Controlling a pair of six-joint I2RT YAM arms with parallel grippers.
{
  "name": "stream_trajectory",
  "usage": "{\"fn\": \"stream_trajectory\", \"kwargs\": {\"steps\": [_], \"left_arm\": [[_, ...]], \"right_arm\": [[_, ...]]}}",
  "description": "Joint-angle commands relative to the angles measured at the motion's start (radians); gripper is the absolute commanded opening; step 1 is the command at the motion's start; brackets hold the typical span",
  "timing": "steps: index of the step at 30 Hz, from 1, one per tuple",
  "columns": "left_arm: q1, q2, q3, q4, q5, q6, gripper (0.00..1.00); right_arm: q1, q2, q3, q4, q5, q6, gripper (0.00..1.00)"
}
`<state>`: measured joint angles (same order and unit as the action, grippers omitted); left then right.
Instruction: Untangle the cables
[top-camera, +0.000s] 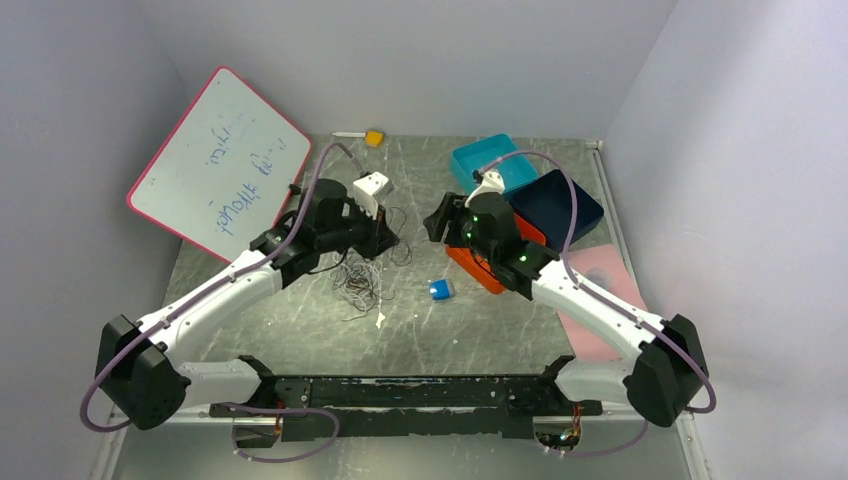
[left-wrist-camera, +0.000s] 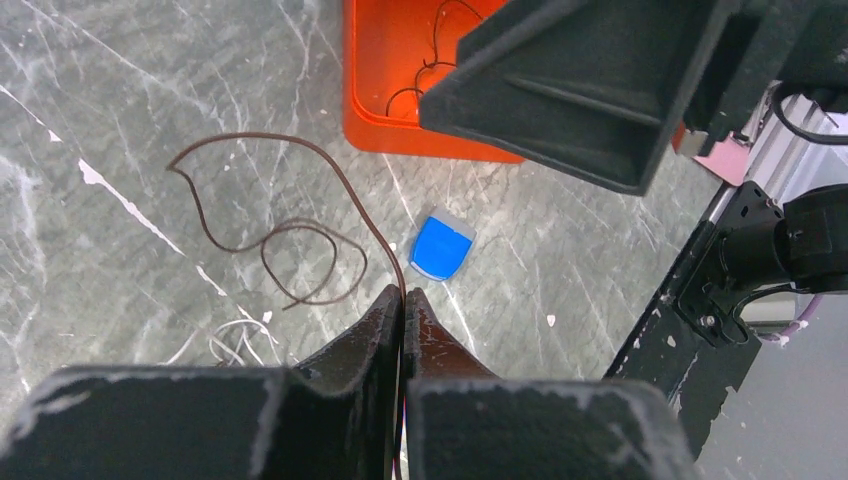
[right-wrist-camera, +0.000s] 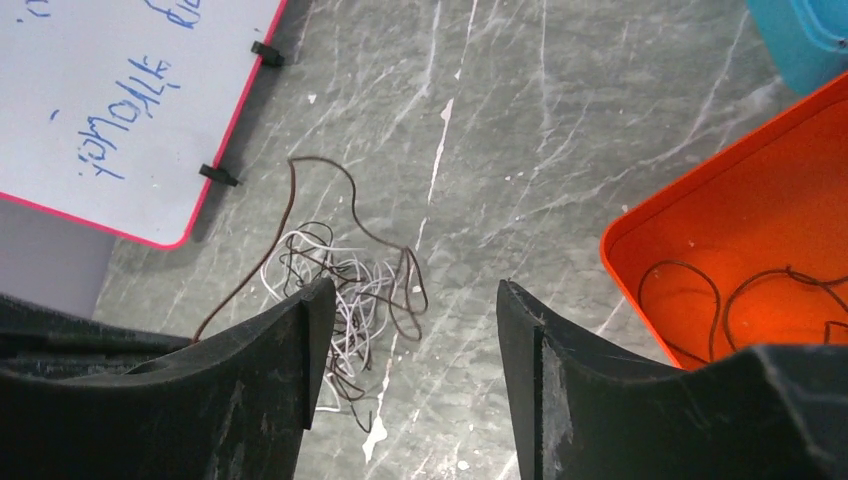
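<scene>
- Left wrist view: the left gripper (left-wrist-camera: 403, 300) is pressed together on a brown cable (left-wrist-camera: 260, 135) that loops across the table (left-wrist-camera: 120, 260).
- The tangle (top-camera: 358, 282) lies left of the table's middle; a second cable (right-wrist-camera: 680, 264) sits in the orange tray (right-wrist-camera: 720, 230), right of the middle.
- The right gripper (right-wrist-camera: 415, 290) hangs spread, empty.
- Likely best: pass the brown cable, already free of the tangle, to the right gripper.
</scene>
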<state>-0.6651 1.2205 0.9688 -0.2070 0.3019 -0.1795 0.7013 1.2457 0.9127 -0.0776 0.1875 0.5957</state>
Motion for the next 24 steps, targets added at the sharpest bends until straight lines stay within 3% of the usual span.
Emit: {"fn": "stream_trajectory", "kwargs": {"steps": [1, 11, 24], "left_arm": [[-0.006, 0.016, 0.077, -0.043, -0.006, 0.036, 0.07], [-0.007, 0.021, 0.211, -0.071, 0.117, -0.003, 0.07], [-0.006, 0.002, 0.308, -0.126, 0.189, -0.029, 0.07]], "right_arm": [[-0.004, -0.064, -0.045, 0.055, 0.026, -0.007, 0.66], [-0.023, -0.098, -0.248, 0.43, -0.166, -0.124, 0.72], [-0.027, 0.119, -0.148, 0.567, -0.308, -0.214, 0.68]]}}
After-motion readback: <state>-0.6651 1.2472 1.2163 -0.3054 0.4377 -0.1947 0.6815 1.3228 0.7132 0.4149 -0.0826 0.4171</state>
